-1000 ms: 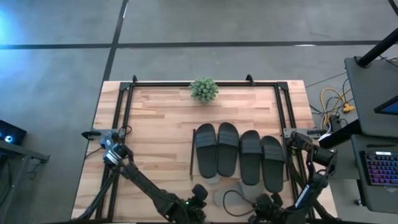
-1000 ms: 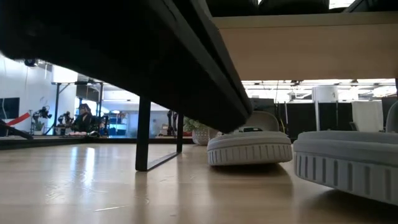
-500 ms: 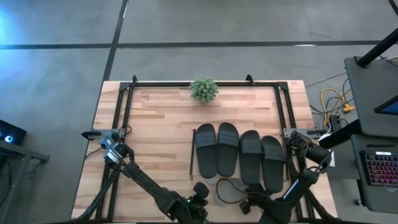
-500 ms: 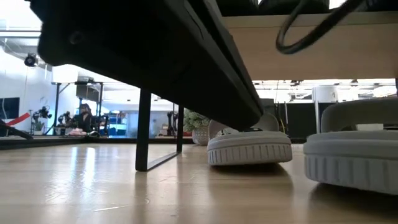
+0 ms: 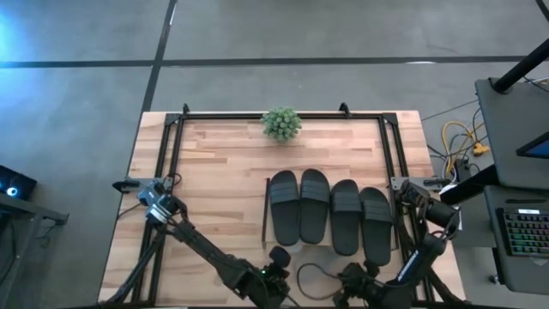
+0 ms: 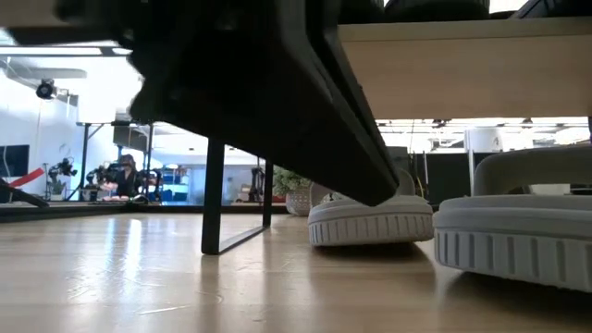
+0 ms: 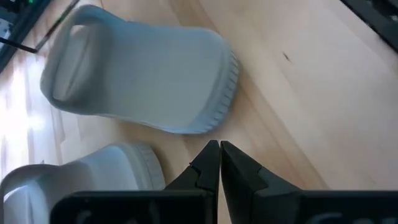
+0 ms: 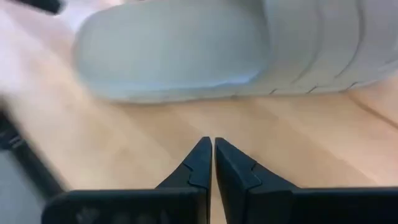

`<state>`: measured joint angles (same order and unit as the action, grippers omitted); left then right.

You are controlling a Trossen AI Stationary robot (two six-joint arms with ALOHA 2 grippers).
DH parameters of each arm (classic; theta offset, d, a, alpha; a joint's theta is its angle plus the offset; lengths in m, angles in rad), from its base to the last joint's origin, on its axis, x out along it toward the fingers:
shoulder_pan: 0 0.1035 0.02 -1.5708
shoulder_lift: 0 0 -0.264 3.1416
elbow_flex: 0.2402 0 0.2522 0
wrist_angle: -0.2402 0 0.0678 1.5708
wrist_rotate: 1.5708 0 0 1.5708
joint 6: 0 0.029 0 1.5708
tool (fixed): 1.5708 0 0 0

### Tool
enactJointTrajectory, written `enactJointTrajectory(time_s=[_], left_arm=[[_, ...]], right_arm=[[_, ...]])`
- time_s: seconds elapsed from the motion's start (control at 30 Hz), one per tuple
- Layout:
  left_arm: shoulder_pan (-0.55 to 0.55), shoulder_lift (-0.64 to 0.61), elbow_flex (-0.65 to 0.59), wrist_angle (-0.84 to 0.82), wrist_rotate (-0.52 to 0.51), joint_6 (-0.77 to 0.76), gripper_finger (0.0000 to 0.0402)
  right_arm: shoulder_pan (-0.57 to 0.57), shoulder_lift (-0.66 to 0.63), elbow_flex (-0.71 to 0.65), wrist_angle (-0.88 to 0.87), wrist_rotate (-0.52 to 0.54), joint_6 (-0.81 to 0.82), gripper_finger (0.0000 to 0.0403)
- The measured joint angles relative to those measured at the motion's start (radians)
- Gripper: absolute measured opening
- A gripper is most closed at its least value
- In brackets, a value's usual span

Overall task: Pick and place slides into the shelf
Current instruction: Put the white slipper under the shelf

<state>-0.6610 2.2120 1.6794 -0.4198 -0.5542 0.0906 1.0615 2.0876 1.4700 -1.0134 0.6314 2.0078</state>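
Slides: four black ones [image 5: 330,212] lie side by side on the shelf [image 5: 268,220], beyond both pincers, toes toward the plant [image 5: 280,123]. Two grey slides are down on the table [image 5: 214,180] under the shelf; from above they are partly hidden by it, and only their near ends show.

Just ahead of the left pincer [image 7: 219,149] one grey slide [image 7: 143,84] lies whole, strap end farthest from the tips, and a second [image 7: 87,174] sits beside the fingers, cut off by the frame edge. The left pincer's tips are pressed together and hold nothing.

Right pincer [image 8: 208,146] is likewise closed tight and empty, hovering over bare wood with one grey slide [image 8: 205,50] just ahead, only partly in frame. Which of the two grey slides this is cannot be told.

In the low view two grey soles [image 6: 370,222] [image 6: 518,250] show, and a dark arm [image 6: 268,102] blocks much of the picture. From above, both arms sit at the near table edge, their pincers mostly out of sight.
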Motion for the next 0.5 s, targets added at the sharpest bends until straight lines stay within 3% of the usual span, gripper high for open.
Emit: enactJointTrajectory(time_s=[0.5], left_arm=[[0.062, 0.071, 0.003, 0.102, 0.009, 0.003, 0.0]], right_arm=[[0.011, 0.0, 0.084, 0.004, -0.006, -0.08, 0.0013]])
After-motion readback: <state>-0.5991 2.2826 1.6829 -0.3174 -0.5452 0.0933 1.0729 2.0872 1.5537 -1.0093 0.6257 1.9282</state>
